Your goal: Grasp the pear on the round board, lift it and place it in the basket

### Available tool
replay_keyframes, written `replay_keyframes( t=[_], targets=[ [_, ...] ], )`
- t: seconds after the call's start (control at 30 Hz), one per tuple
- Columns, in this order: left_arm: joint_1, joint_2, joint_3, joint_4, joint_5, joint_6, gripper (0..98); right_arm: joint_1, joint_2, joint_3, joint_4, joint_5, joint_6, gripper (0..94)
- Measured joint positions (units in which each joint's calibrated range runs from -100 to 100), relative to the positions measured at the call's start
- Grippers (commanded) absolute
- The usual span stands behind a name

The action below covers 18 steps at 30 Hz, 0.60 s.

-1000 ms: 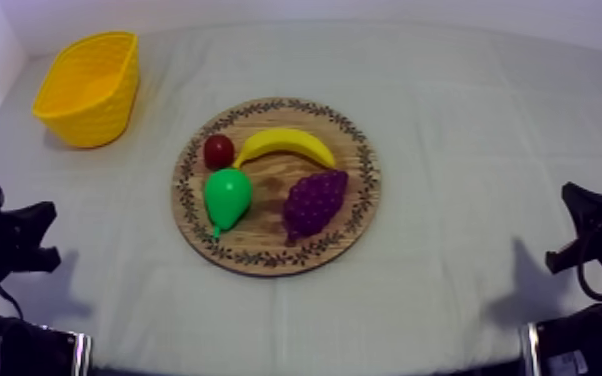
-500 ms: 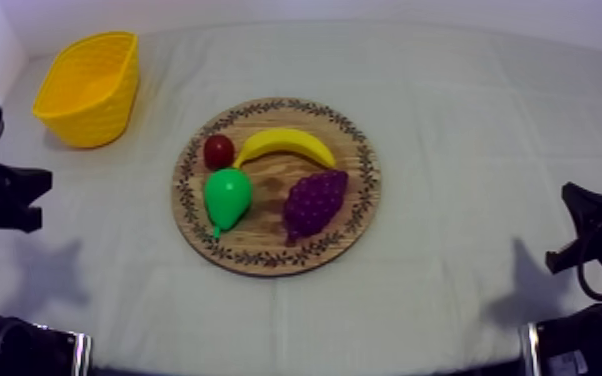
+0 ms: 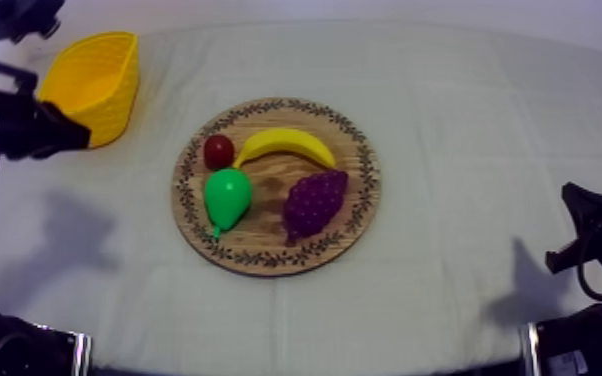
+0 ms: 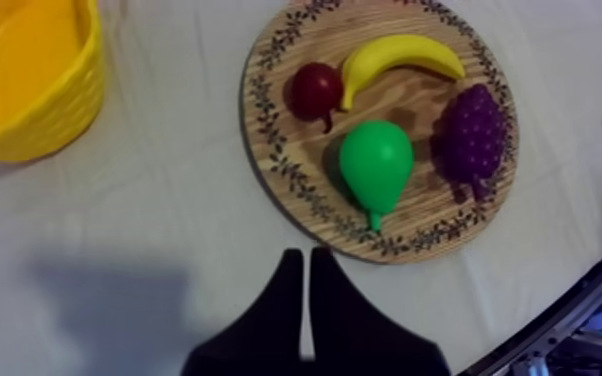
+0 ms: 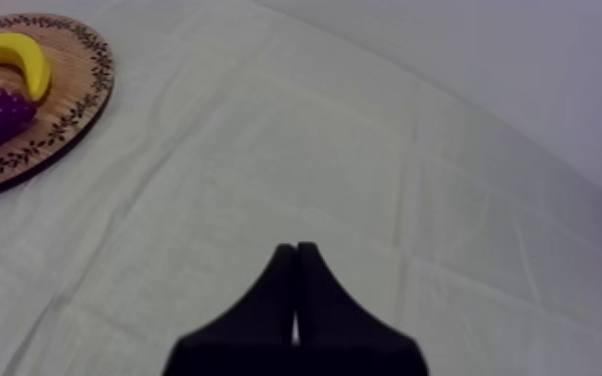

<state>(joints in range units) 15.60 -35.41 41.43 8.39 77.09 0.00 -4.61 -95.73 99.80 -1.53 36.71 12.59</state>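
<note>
The green pear lies on the round wooden board, on its left half, stem toward the front. My left gripper hangs high at the table's left side, just in front of the yellow basket. In the left wrist view its fingers lie together as a narrow wedge over bare cloth, a short way off the board's rim and the pear. My right gripper is shut on nothing over the cloth at the right, far from the board.
With the pear on the board lie a banana, a bunch of grapes and a small red fruit. The basket stands at the far left corner, close to the white wall.
My left arm has risen from the lower left edge and swung up toward the far left, ending beside the basket. The right arm and the fruit have not moved.
</note>
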Motion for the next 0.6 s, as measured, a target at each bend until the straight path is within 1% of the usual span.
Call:
replay_keyframes(
  t=[0.1,0.37,0.5,0.6],
  targets=[
    [2.51,5.6,-7.04,-0.87,3.03,1.81,0.1,0.0,0.0,0.0,0.0,0.0,0.0,0.2],
    [6.92,19.21,-24.54,-0.41,10.29,5.69,0.1,0.0,0.0,0.0,0.0,0.0,0.0,0.2],
    [8.3,24.0,-31.06,-0.41,11.88,7.46,0.1,0.0,0.0,0.0,0.0,0.0,0.0,0.2],
    [9.15,27.2,-34.29,-0.54,12.46,9.43,0.0,0.0,0.0,0.0,0.0,0.0,0.0,0.2]
  ],
)
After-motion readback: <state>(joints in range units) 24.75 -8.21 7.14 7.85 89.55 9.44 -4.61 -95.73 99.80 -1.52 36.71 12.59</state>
